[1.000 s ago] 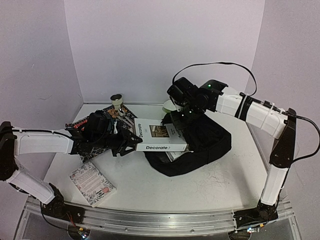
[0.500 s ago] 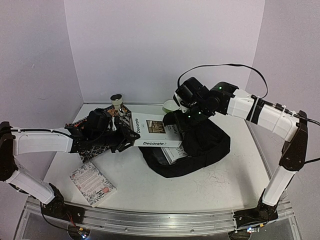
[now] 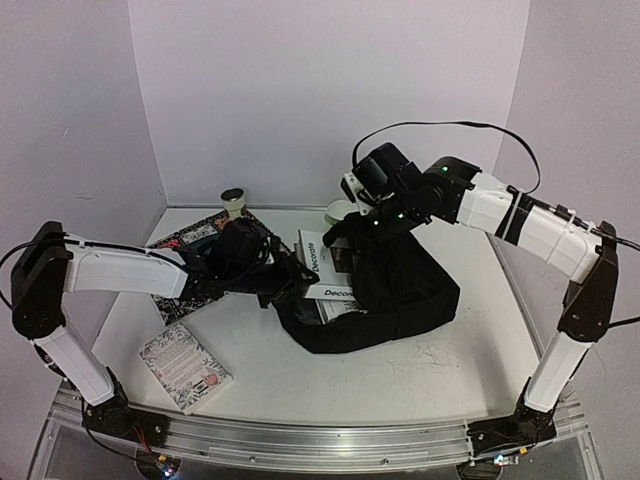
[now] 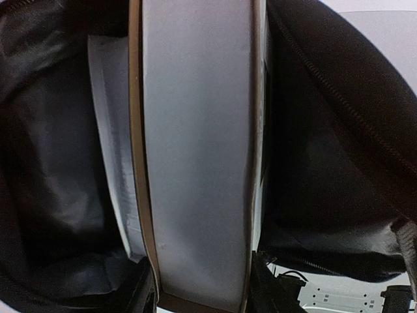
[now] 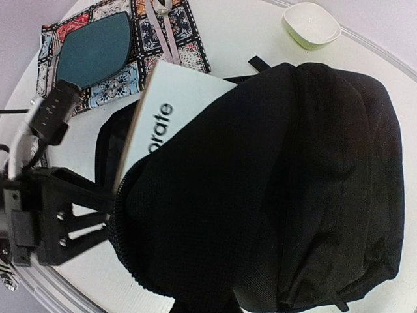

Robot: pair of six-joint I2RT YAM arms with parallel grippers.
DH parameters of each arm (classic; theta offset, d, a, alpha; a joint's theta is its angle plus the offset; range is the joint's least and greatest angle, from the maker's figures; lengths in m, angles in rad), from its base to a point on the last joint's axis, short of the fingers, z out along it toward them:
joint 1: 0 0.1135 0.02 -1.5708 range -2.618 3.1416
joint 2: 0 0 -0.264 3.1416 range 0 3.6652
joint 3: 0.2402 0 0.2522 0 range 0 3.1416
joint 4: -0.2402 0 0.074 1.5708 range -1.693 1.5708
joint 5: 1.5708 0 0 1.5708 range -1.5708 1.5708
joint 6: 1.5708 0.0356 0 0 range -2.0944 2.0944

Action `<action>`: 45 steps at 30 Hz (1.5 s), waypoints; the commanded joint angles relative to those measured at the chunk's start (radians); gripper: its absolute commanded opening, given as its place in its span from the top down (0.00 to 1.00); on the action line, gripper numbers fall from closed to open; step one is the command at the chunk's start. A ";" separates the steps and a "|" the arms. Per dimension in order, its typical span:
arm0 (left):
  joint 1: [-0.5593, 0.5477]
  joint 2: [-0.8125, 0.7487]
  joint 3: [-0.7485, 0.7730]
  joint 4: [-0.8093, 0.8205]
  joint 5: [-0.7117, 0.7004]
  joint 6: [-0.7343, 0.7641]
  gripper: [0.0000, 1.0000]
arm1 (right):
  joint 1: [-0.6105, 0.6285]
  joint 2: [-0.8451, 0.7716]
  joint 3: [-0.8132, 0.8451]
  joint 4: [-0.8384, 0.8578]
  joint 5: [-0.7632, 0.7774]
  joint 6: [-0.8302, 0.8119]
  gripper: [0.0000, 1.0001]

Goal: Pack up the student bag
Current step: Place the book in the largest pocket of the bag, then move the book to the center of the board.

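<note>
The student bag (image 3: 395,290) is a black soft backpack lying in the middle of the table, its opening facing left. My left gripper (image 3: 288,284) is shut on a white book titled "Decorate" (image 3: 322,262), which is partly inside the opening. In the left wrist view the book (image 4: 199,143) stands edge-on between my fingers (image 4: 144,290), with another white book (image 4: 107,130) inside the bag. My right gripper (image 3: 358,232) is shut on the bag's upper flap and holds it raised. Black fabric (image 5: 273,195) hides its fingers in the right wrist view.
A patterned mat (image 3: 185,240) with a dark teal plate (image 5: 94,49) lies at the back left, with a small cup (image 3: 233,199) beyond it. A pale green bowl (image 3: 340,211) sits behind the bag. A small patterned book (image 3: 186,365) lies at the front left.
My left gripper has moved right and pushed the "Decorate" book further into the bag. My right gripper has kept the flap lifted and shifted slightly.
</note>
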 commanded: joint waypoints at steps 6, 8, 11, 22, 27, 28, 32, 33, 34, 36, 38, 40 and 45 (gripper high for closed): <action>-0.099 0.176 0.241 0.099 -0.059 -0.008 0.64 | 0.011 -0.059 0.022 0.086 0.049 0.021 1.00; -0.122 0.211 0.274 0.099 -0.064 -0.007 0.60 | 0.011 -0.076 0.005 0.086 0.092 0.024 1.00; -0.136 0.249 0.290 0.100 -0.053 -0.010 0.51 | 0.009 -0.106 -0.031 0.085 0.167 0.023 0.99; -0.132 0.125 0.205 0.074 -0.167 0.058 0.24 | -0.020 -0.186 -0.206 0.083 0.267 0.017 0.99; -0.107 0.046 0.139 0.043 -0.191 0.068 0.17 | -0.042 -0.207 -0.260 0.082 0.283 0.030 1.00; -0.099 0.034 0.125 0.037 -0.187 0.069 0.16 | -0.045 -0.209 -0.267 0.082 0.285 0.031 1.00; -0.080 -0.028 0.101 -0.057 -0.199 0.109 0.12 | -0.052 -0.218 -0.279 0.082 0.283 0.033 1.00; -0.074 -0.042 0.098 -0.097 -0.223 0.121 0.11 | -0.052 -0.220 -0.282 0.082 0.281 0.034 1.00; -0.063 -0.066 0.088 -0.146 -0.234 0.131 0.10 | -0.052 -0.222 -0.285 0.083 0.278 0.034 1.00; -0.035 -0.114 0.051 -0.203 -0.239 0.141 0.09 | -0.052 -0.222 -0.290 0.084 0.269 0.035 1.00; -0.004 -0.164 -0.005 -0.240 -0.238 0.141 0.09 | -0.052 -0.222 -0.299 0.087 0.256 0.038 1.00; 0.026 -0.222 -0.065 -0.287 -0.240 0.135 0.08 | -0.052 -0.219 -0.309 0.092 0.243 0.041 1.00; 0.071 -0.347 -0.168 -0.449 -0.291 0.108 0.02 | -0.052 -0.221 -0.337 0.113 0.214 0.047 1.00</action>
